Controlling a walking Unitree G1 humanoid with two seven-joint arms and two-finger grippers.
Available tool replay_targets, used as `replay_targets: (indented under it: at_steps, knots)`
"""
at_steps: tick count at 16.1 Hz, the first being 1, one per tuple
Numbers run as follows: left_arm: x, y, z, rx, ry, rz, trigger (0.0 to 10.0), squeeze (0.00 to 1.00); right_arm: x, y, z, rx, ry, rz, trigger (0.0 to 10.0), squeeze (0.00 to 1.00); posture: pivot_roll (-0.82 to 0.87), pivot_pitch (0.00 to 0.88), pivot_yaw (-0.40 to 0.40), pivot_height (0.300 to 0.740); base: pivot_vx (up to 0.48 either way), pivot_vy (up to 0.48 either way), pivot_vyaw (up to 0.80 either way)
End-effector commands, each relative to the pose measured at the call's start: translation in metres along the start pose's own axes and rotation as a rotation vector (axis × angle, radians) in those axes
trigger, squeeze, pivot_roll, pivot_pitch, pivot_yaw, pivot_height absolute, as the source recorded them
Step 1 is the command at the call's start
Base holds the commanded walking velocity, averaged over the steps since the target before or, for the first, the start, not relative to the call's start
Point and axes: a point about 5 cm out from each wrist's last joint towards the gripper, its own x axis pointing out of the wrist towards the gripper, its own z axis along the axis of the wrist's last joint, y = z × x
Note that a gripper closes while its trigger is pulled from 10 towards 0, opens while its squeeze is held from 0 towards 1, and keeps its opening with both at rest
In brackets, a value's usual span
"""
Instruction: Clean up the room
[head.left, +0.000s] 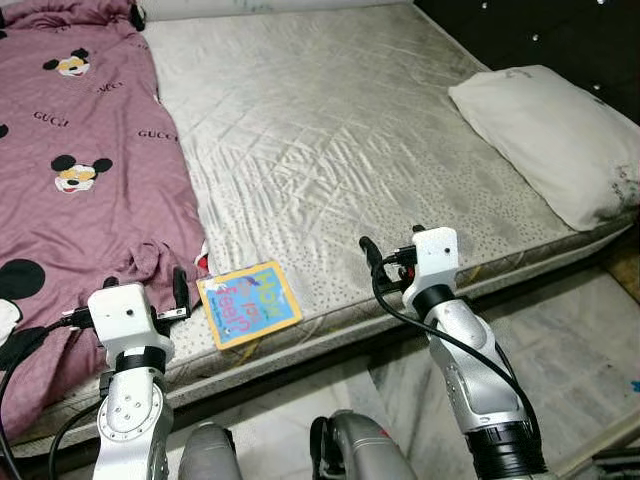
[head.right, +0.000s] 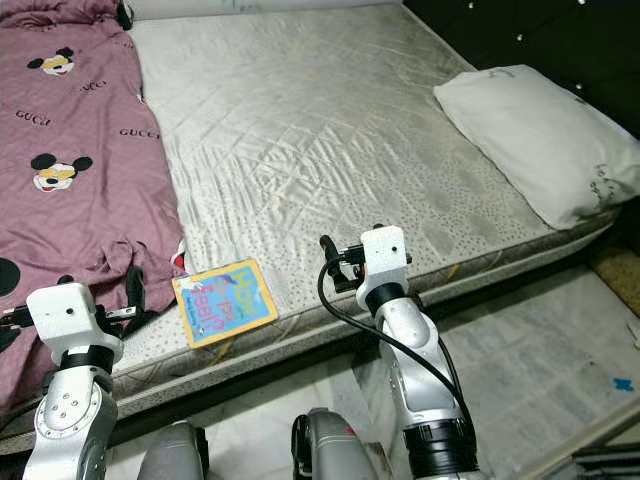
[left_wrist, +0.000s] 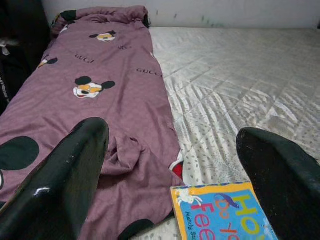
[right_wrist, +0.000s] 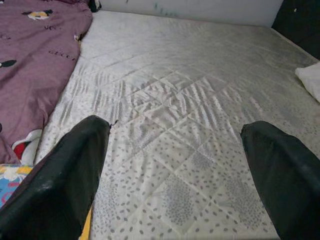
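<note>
A: Left eye view first. Thin square picture book with a yellow border and blue cover (head.left: 249, 303) lies flat at the near edge of the bed, toward its left end, one corner just beside the bunched hem of the mauve cartoon-print cotton blanket (head.left: 90, 170). Left hand (head.left: 179, 290) hovers low at that near edge, just left of the book. Right hand (head.left: 368, 255) sits over the same edge, further along to the right.

B: The step, by my read?

A: Likely picking up the book. It's flat and stiff, so I'd slide one finger under the corner that overhangs the near edge, not pinch from above. Keep clear of the blanket folds, soft cloth would snag.

B: Right eye view?

A: Same layout. Quilted silvery-grey satin mattress cover (head.right: 320, 160), shiny and creased. Plump white rectangular pillow (head.right: 540, 140) at the far right edge of the bed.

B: Left wrist view?

A: Left hand spread wide, glossy black fingers (left_wrist: 60, 180) either side, nothing between them. Book corner sits just ahead, blanket beside it.

B: Right wrist view?

A: Right hand also spread, empty, aimed across bare mattress cover; a sliver of the book at the frame's corner.
</note>
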Motion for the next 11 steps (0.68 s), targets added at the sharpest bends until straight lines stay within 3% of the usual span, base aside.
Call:
replay_targets:
  at_steps: [1, 5, 6, 11]
  knots:
    - [0.002, -0.001, -0.003, 0.012, 0.010, -0.009, 10.0, 0.00, 0.002, 0.000, 0.000, -0.001, -0.004, 0.000, 10.0, 0.00, -0.01, 0.120, -0.055, 0.685, 0.000, 0.000, 0.00]
    - [0.008, -0.006, -0.001, 0.006, 0.000, -0.019, 10.0, 0.00, 0.006, 0.004, -0.002, -0.008, -0.006, 0.027, 10.0, 0.00, -0.01, 0.106, -0.048, 0.685, 0.000, 0.000, 0.00]
    - [0.007, -0.007, -0.001, 0.000, -0.003, -0.005, 10.0, 0.00, 0.008, 0.006, -0.003, -0.016, -0.002, 0.053, 10.0, 0.00, 0.00, 0.096, -0.085, 0.685, 0.000, 0.000, 0.00]
    - [-0.011, 0.008, -0.002, -0.022, -0.014, 0.139, 10.0, 0.00, 0.025, 0.025, -0.004, -0.043, 0.015, 0.199, 10.0, 0.00, 0.07, 0.092, -0.193, 0.685, 0.000, 0.000, 0.00]
